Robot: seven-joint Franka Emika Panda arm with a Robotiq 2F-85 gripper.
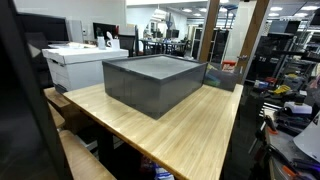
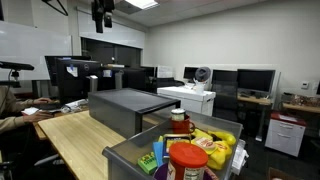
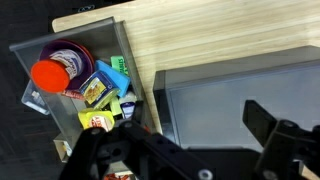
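My gripper (image 3: 200,150) is open and empty in the wrist view, its two dark fingers spread wide, high above a dark grey empty bin (image 3: 230,90). The bin stands on a light wooden table (image 3: 200,40) and shows in both exterior views (image 1: 155,80) (image 2: 125,105). Beside it is a clear bin (image 3: 28,62) filled with groceries, among them a jar with a red lid (image 3: 50,75) and yellow and blue packets. This bin also shows in an exterior view (image 2: 122,155). The gripper hangs near the ceiling in an exterior view (image 2: 103,12).
A white storage box (image 1: 80,60) stands beyond the table, also seen in an exterior view (image 2: 190,98). A person's arm (image 2: 12,108) rests at a desk nearby. Shelves with clutter (image 1: 285,95) stand past the table's edge. Monitors line the back desks.
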